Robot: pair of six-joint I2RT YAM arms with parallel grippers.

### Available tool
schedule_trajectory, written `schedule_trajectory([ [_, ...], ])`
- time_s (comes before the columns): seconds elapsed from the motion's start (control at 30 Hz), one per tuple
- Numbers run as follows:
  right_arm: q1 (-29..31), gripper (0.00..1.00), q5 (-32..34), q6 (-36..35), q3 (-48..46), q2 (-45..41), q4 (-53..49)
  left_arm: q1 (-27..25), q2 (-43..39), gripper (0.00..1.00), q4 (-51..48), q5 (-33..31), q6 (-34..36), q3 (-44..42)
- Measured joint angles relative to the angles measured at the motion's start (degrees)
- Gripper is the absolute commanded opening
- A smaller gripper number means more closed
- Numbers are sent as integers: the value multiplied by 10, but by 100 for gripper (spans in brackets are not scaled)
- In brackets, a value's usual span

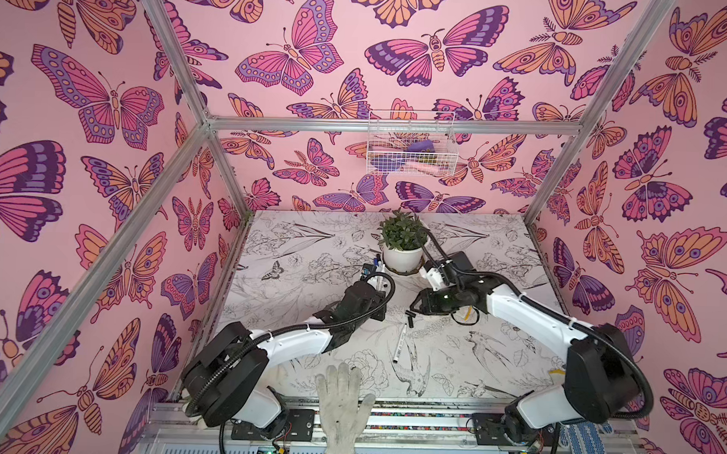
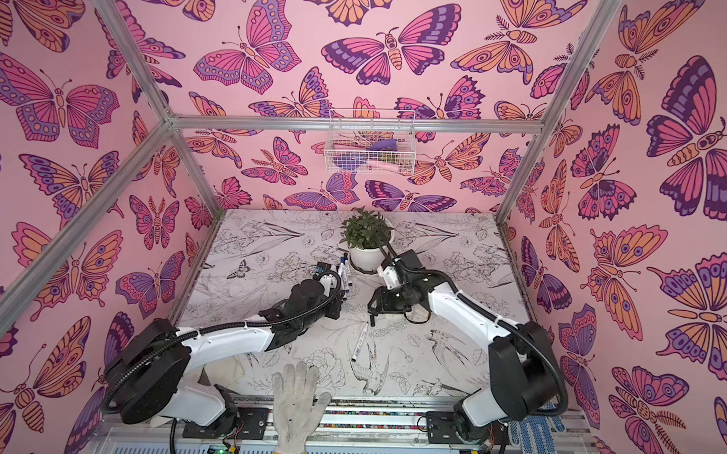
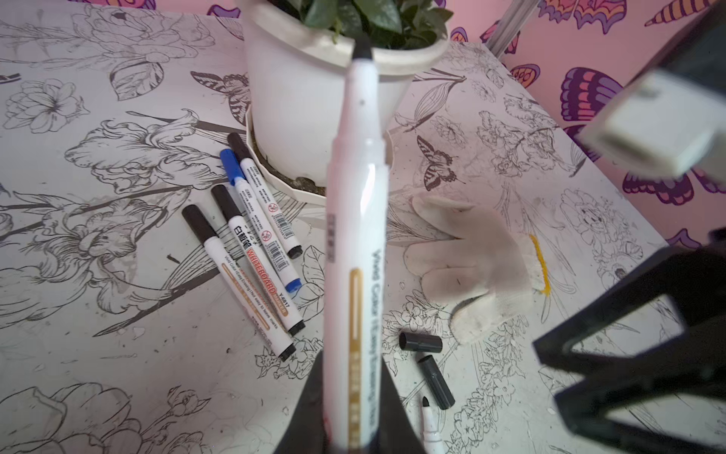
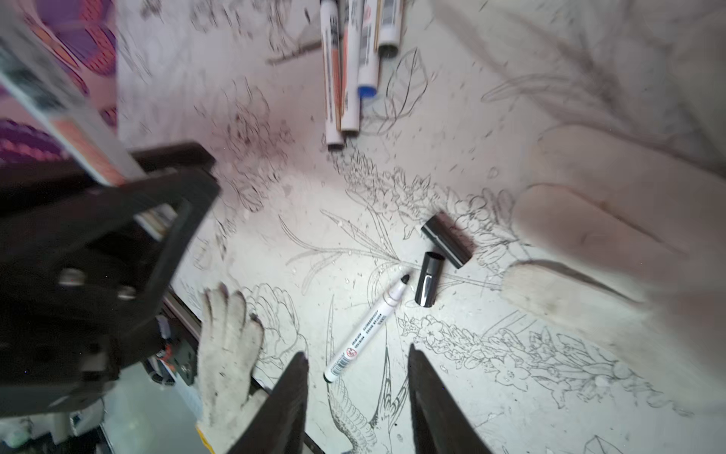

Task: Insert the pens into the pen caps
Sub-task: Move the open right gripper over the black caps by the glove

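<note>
Four pens are capped; a bare pen is held in the left gripper; one more pen and two caps are left uncoupled near the open, empty right gripper

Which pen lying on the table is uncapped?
The lone pen lying beside the two loose black caps: its black tip is bare. The four pens grouped by the plant pot all wear caps.

We see the left arm and right arm reach inward, elbows bent. The left gripper clamps its jaws on a pen (barrel straight out); the right gripper holds its jaws apart.
</note>
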Motion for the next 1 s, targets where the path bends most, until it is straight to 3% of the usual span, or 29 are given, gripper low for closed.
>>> schedule_trajectory([
  [0.33,52,37,70,-37,45,115,-88,3,-3,0,1,-17,-5,-7],
  [0.7,57,34,150,-37,75,163,-101,3,-8,0,4,-18,-5,-12],
  [1.0,72,34,176,-37,75,169,-98,7,-16,0,3,-18,-5,-23],
])
